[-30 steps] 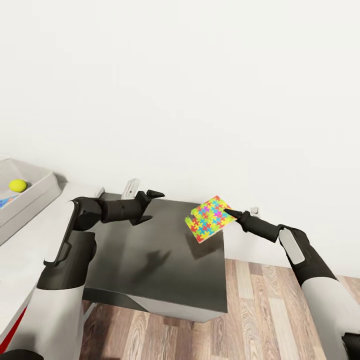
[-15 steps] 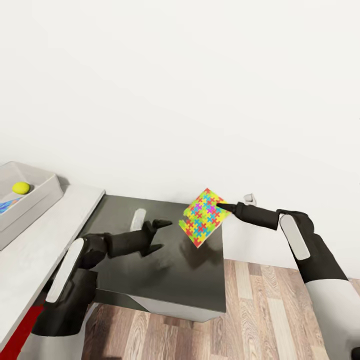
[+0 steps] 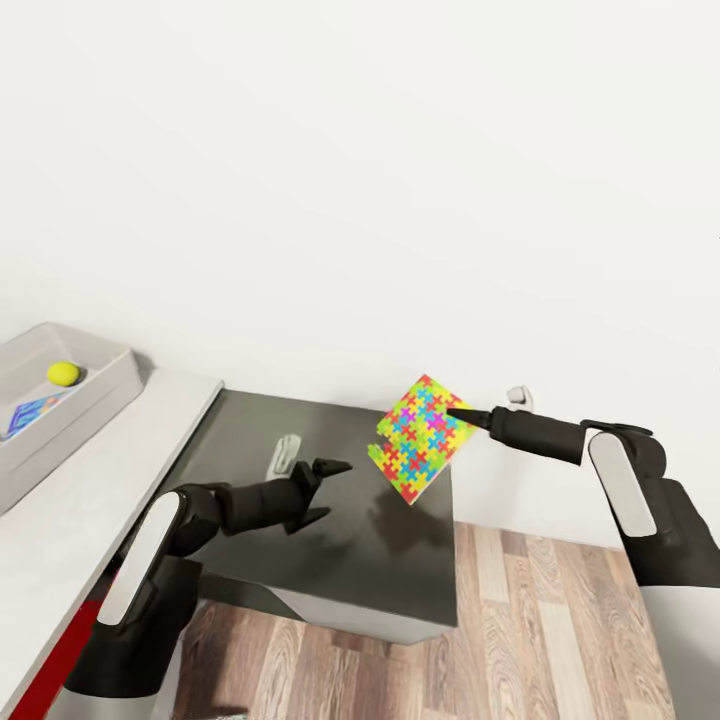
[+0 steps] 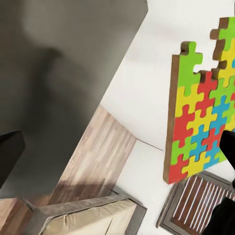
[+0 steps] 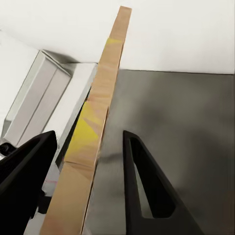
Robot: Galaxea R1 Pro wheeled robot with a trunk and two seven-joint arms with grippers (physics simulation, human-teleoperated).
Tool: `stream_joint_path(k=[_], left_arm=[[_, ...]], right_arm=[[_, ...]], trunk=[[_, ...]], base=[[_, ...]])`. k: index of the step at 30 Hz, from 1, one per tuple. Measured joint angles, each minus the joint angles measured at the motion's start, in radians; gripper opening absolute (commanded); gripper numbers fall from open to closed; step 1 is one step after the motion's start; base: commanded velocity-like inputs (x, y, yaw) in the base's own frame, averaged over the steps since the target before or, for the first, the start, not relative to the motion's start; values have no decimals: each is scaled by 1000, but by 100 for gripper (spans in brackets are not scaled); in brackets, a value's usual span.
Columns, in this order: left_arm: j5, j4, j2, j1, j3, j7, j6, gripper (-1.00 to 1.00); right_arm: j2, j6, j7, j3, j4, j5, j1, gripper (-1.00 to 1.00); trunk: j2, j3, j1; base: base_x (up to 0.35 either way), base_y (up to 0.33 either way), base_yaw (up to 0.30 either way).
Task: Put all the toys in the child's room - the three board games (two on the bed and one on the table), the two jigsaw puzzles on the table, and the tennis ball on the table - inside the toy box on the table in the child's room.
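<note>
Jigsaw puzzle held aloft by the right arm; transfer to the toy box pending.

The right gripper [image 3: 450, 409] pinches the jigsaw puzzle [image 3: 422, 438] by its edge, clear above the table's dark corner section [image 3: 330, 540]. The left gripper [image 3: 325, 490], jaws spread and empty, hovers at the puzzle's 8 o'clock. The toy box [image 3: 95, 385] lies well apart at 9 o'clock, tennis ball [image 3: 63, 373] already inside. Judged next: carry the puzzle across and release over the tray.
</note>
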Motion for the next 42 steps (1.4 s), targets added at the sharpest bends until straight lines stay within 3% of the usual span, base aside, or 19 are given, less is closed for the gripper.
stream_joint_path(k=[9,12,15,20,22,23,24,30,36,42], left_arm=[[0,0,5,-2,-19,-147,7,100],[0,0,1,-17,-20,-167,7,100],[5,0,-3,-72,-21,-174,2,100],[15,0,-33,-143,-16,-179,-2,100],[19,0,-36,-152,-14,-181,0,100],[29,0,-35,-155,-14,-182,0,100],[67,0,-28,-158,-4,-183,1,100],[83,0,-21,-148,29,-182,3,100],[83,0,-20,-136,39,-180,2,100],[74,0,-13,-37,48,-191,9,100]], right_arm=[[-2,0,0,-13,-2,1,0,-100],[-7,-1,0,-46,-3,1,0,-100],[-31,0,0,-81,-23,-4,0,-100],[-76,0,1,-90,-90,-12,0,-100],[-80,0,1,-94,-98,-10,-1,-100],[-82,0,0,-96,-99,-10,-4,-100],[-85,0,0,-100,-100,-10,-9,-100],[-93,0,0,-103,-109,-14,-6,-100],[-93,0,0,-122,-111,-14,-6,-100],[-92,0,0,-140,-120,-15,-1,-100]], trunk=[[63,28,-35],[84,38,-46],[105,48,-58],[140,68,-77],[154,77,-84],[161,81,-88],[168,86,-92],[210,114,-115],[252,142,-138],[294,170,-161]], base=[[0,0,284],[0,0,295],[0,0,283],[0,0,220],[0,0,177],[0,0,163],[0,0,160],[0,0,144],[0,0,131],[0,0,129]])
